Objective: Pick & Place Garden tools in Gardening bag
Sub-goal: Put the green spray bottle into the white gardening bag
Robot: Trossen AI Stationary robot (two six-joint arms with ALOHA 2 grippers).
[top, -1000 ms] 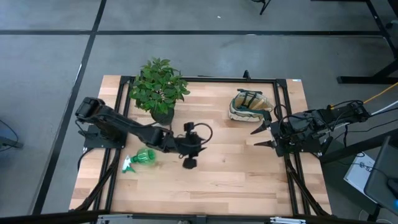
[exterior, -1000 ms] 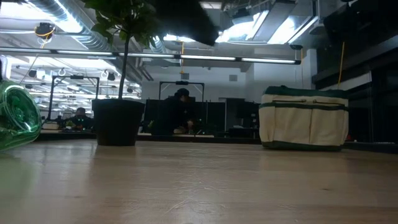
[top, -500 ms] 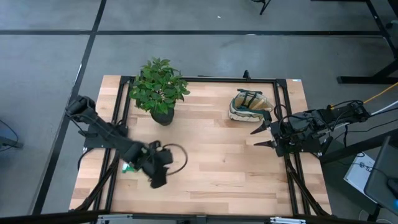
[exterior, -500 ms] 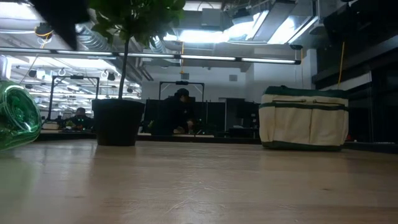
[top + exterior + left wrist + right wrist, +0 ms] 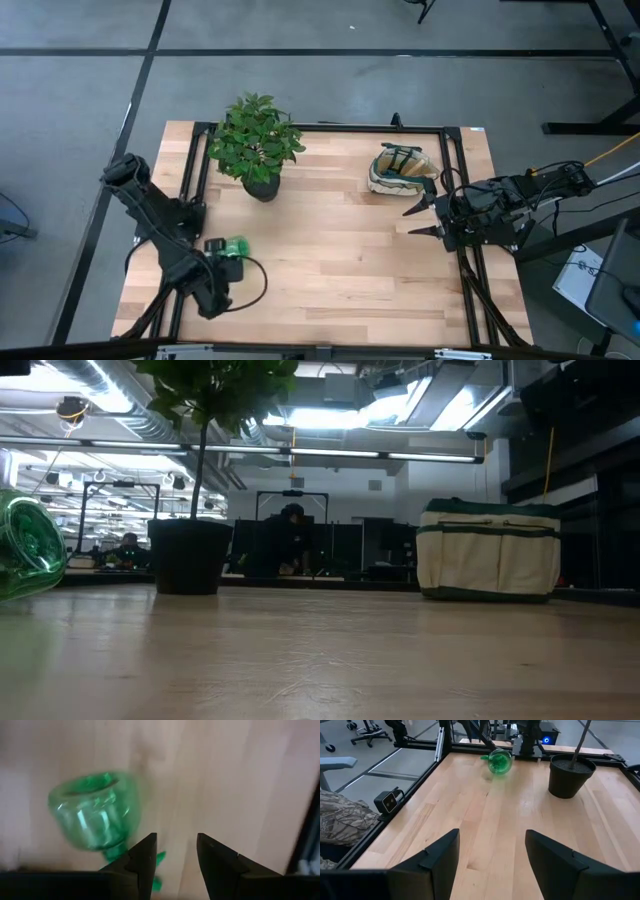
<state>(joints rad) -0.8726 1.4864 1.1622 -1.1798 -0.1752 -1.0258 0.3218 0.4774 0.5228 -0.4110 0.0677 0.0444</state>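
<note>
Spray bottle [image 5: 95, 812] — translucent green plastic, on its side — beside left tool [image 5: 175, 857], fingers apart, holding nothing

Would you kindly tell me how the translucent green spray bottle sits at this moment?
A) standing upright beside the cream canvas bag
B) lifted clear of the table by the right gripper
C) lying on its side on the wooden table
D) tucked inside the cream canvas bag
C: the translucent green spray bottle lies on its side on the wooden table, far from the cream canvas bag, with the left gripper beside it.
</note>
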